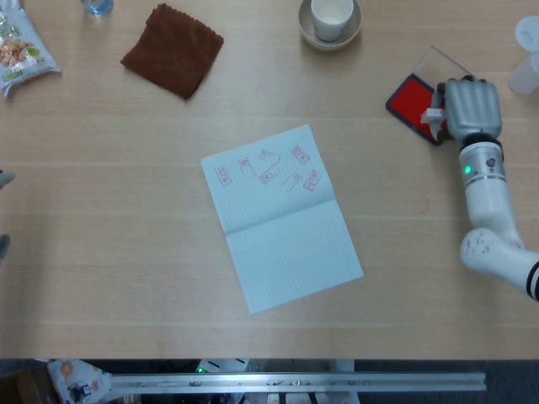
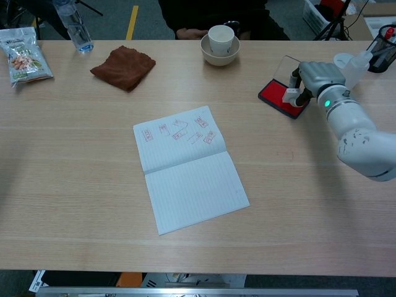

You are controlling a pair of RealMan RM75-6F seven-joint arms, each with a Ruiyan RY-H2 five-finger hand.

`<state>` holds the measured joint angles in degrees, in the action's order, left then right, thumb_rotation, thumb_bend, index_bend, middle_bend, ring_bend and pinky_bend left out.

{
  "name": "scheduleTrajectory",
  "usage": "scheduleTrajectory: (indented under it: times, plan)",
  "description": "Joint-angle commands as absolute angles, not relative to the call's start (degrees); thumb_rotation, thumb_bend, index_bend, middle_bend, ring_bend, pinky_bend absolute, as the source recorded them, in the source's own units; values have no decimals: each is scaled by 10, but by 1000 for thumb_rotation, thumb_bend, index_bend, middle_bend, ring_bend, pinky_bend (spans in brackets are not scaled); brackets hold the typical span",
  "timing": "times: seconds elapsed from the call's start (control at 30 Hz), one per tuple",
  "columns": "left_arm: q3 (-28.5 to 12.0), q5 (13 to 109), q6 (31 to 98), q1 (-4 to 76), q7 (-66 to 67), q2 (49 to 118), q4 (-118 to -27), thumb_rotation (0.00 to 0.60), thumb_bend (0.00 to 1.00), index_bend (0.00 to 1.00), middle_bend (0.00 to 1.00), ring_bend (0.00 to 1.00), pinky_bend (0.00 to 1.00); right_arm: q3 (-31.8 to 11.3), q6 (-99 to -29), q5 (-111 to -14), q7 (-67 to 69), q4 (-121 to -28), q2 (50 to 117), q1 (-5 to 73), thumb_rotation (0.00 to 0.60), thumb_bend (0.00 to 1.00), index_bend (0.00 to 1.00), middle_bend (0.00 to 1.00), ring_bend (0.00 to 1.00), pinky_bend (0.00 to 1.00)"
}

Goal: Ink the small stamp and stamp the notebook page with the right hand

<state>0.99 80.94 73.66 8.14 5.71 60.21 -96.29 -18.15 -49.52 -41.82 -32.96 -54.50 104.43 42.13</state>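
I am pinching the small white stamp (image 2: 289,94) in my right hand (image 1: 466,106) and pressing it face-down on the red ink pad (image 2: 276,96) near the table's far right corner, loading ink for the open lined notebook (image 1: 280,215) mid-table.

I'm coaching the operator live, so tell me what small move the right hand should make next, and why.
Probably lift the small white stamp straight up off the red ink pad. The right hand holds it at the pad's near edge, seemingly touching the red surface, while the open white lined notebook lies well away toward the table's middle.
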Motion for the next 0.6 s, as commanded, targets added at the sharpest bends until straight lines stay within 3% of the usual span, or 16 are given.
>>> scheduleTrajectory:
  times: [0.03, 0.6]
  plan:
    - [10, 809, 737, 81, 58, 602, -964, 600, 325, 149, 155, 139, 104, -181, -493, -415, -333, -542, 1047, 425, 600, 329, 641, 459, 288, 335]
    - [12, 805, 734, 81, 60, 602, -965, 600, 325, 148, 145, 139, 104, -179, -490, -400, -345, -523, 1057, 436, 600, 329, 640, 459, 288, 335]
